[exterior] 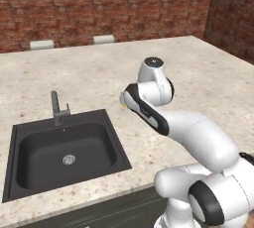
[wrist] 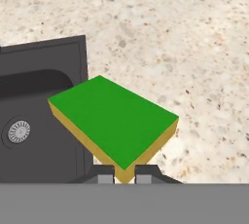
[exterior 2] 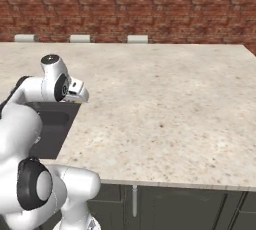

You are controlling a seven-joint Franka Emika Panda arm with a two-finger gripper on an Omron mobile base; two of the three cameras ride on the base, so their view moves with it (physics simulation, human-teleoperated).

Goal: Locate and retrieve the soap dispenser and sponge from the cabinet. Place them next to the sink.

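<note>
Your hand (wrist: 124, 178) is pinched shut on one corner of the sponge (wrist: 114, 118), holding it above the tabletop (wrist: 194, 47) at the right rim of the sink (wrist: 39, 121). With so slim a corner grip, it could swivel, slip and drop into the basin.
</note>
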